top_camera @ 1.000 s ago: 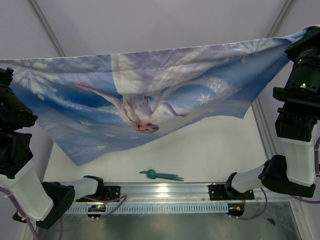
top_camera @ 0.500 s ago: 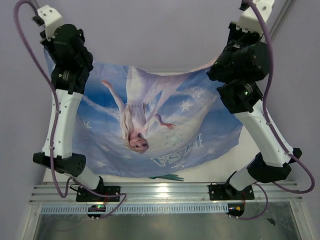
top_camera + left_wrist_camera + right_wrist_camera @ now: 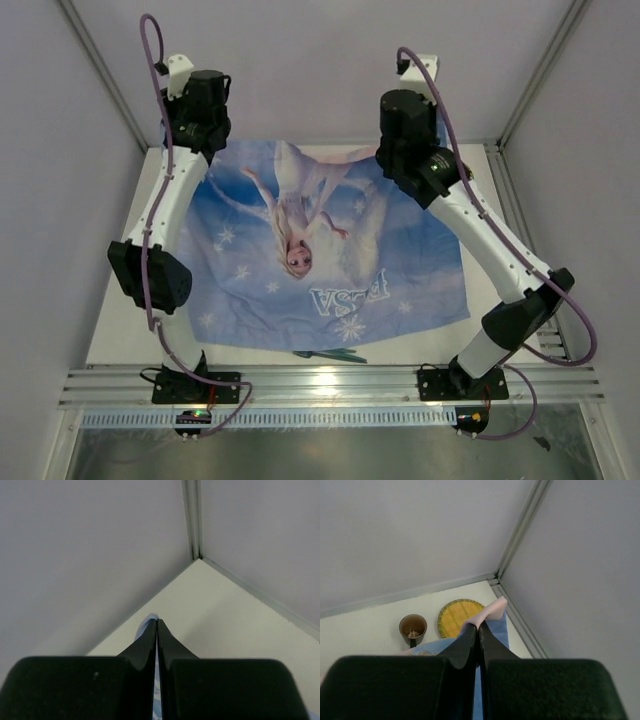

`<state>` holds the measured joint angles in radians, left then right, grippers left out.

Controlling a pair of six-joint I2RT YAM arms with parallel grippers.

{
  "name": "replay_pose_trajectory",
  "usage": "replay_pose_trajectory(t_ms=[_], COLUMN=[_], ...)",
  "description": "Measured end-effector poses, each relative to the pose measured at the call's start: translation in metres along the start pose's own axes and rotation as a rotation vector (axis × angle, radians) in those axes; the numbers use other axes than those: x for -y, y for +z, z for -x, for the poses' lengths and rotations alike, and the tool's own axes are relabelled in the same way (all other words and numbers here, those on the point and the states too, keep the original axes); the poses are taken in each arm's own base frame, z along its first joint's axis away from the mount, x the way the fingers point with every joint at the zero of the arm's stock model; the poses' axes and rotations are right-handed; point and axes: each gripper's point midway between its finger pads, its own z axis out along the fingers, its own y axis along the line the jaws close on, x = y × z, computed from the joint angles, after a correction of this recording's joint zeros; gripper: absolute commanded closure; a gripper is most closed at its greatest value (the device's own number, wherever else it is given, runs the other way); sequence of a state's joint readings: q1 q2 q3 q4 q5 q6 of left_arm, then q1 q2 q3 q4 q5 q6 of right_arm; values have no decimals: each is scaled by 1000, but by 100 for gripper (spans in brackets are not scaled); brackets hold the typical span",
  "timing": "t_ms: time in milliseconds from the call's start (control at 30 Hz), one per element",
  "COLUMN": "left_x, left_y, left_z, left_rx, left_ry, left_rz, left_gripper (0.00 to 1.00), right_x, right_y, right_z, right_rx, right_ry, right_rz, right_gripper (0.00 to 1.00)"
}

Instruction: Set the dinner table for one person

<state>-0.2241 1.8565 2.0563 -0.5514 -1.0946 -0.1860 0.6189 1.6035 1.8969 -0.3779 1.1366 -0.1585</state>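
Observation:
A blue "ELSA" printed cloth [image 3: 330, 250] hangs spread over the white dinner table [image 3: 120, 335], print facing up. My left gripper [image 3: 157, 622] is shut on the cloth's far left corner [image 3: 149, 618], high over the table near the back left wall. My right gripper [image 3: 479, 626] is shut on the far right corner [image 3: 495, 609], whose pale underside folds up past the fingertips. In the top view both wrists [image 3: 200, 105] [image 3: 405, 125] cover their own jaws.
A round yellow woven plate [image 3: 456, 614] and a brown mug [image 3: 413, 626] stand on the table beyond the right gripper, near the back right corner. A green utensil [image 3: 335, 353] pokes out from under the cloth's near edge. Aluminium rails [image 3: 320, 385] and walls frame the table.
The cloth, held up in the air a second ago, is coming down, its far edge still held up. Both arms have swung away from the camera and reached down toward the far corners.

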Motion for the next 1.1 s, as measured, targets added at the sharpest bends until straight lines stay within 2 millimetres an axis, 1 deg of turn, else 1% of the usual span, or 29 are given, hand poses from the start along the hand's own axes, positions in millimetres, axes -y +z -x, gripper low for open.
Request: replay_pose_trajectory(t_ms=[67,167,233,267,300,333,367,400,433,467,500,533,567,600,700,867,967,1100], left_x=[15,36,48,53,57,61,64,66,69,71,73,74,75,75,75,73,68,57], left_y=[6,12,16,17,17,17,17,16,15,15,14,14,13,13,12,10,6,-7], left_z=[-17,-44,-60,-68,-74,-81,-88,-95,-101,-106,-110,-115,-118,-120,-123,-123,-120,-107], left_rx=[-31,-81,-113,-129,-143,-158,-174,-190,-204,-215,-225,-236,-243,-247,-256,-263,-267,-261], left_ry=[5,22,31,35,40,46,55,69,69,71,78,82,86,91,98,104,104,100], left_rz=[-20,-52,-74,-85,-97,-111,-124,-139,-151,-161,-171,-178,-182,-185,-192,-196,-200,-211], left_gripper=[100,100,100,99,90,77,44,34,26,16,14,12,6,5,3,4,3,4], right_x=[-21,-53,-71,-77,-84,-90,-95,-100,-104,-107,-110,-111,-113,-114,-115,-119,-122,-123], right_y=[6,13,17,18,19,20,21,21,22,21,21,21,20,20,19,19,20,19], right_z=[-22,-60,-85,-94,-105,-114,-121,-127,-132,-136,-139,-141,-142,-143,-145,-151,-157,-163], right_rx=[-30,-82,-120,-134,-151,-167,-180,-191,-201,-210,-218,-223,-226,-231,-237,-250,-260,-271], right_ry=[-26,-67,-95,-103,-114,-124,-127,-131,-131,-130,-124,-122,-117,-111,-102,-94,-93,-101], right_rz=[31,74,95,102,111,120,128,135,145,153,160,165,171,175,180,180,180,181], right_gripper=[97,97,97,97,97,97,97,95,87,75,43,31,23,14,9,8,8,8])
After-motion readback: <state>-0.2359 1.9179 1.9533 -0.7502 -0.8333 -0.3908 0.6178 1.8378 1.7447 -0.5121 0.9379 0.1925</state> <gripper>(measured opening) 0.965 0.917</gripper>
